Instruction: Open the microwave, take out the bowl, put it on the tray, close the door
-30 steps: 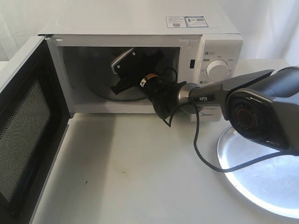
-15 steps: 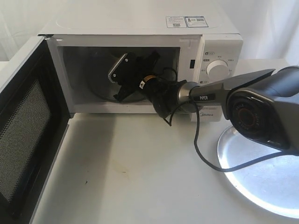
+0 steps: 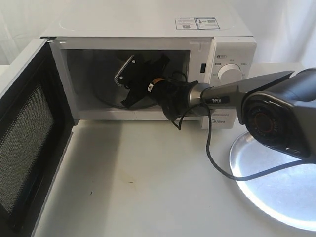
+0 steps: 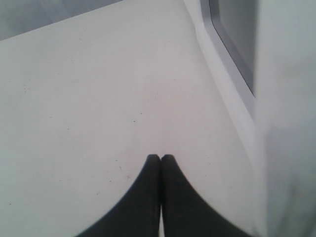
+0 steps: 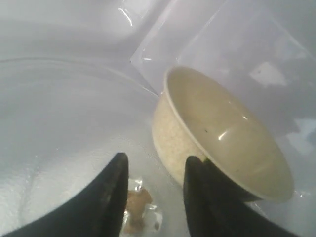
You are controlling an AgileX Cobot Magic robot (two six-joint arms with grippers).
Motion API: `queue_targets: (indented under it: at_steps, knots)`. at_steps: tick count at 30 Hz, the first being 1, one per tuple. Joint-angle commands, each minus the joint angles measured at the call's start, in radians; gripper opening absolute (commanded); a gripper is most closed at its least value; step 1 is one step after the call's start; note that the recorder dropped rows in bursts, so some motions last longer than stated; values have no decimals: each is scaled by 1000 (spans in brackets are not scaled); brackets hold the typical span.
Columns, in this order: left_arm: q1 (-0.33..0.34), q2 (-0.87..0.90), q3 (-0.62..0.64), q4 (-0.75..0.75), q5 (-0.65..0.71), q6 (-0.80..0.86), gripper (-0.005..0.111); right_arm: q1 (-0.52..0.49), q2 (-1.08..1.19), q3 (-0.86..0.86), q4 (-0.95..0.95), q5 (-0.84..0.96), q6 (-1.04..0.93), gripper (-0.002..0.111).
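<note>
White counter carries the microwave (image 3: pixel 148 24), door (image 3: pixel 24 138) swung wide. Best shift the right gripper (image 5: pixel 157 163) sideways to straddle the rim before closing: it stands parted and empty, the bowl (image 5: pixel 222 128) on the glass turntable (image 5: pixel 59 138) near its far edge, just outside one finger (touching, perhaps)

I count 1 microwave (image 3: pixel 148 19), with 1 door (image 3: pixel 24 143), 1 dial (image 3: pixel 229 72) that I can see, and 2 stickers (image 3: pixel 207 22). There is 1 bowl (image 5: pixel 222 133), 1 glass turntable plate (image 5: pixel 64 123), 1 tray (image 3: pixel 276 197), 1 table (image 3: pixel 138 187) and 1 black cable (image 3: pixel 208 148). I have 2 grippers, my left gripper (image 4: pixel 160 157) and my right gripper (image 5: pixel 155 158), each with 2 fingers (image 5: pixel 111 197).
</note>
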Motion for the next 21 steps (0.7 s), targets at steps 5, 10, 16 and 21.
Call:
queue_targets:
  at_steps: [5, 10, 16, 21]
  knots:
    - [-4, -2, -4, -5, 0, -5, 0, -9, 5, 17, -21, 65, -79, 1]
    - [-4, -2, -4, -5, 0, -5, 0, 17, -9, 68, -21, -119, -161, 0]
    - [-4, -2, -4, -5, 0, -5, 0, 98, -33, 146, 168, -453, -145, 0]
    - [-4, -2, -4, -5, 0, -5, 0, 132, -29, 152, 140, -377, -268, 0]
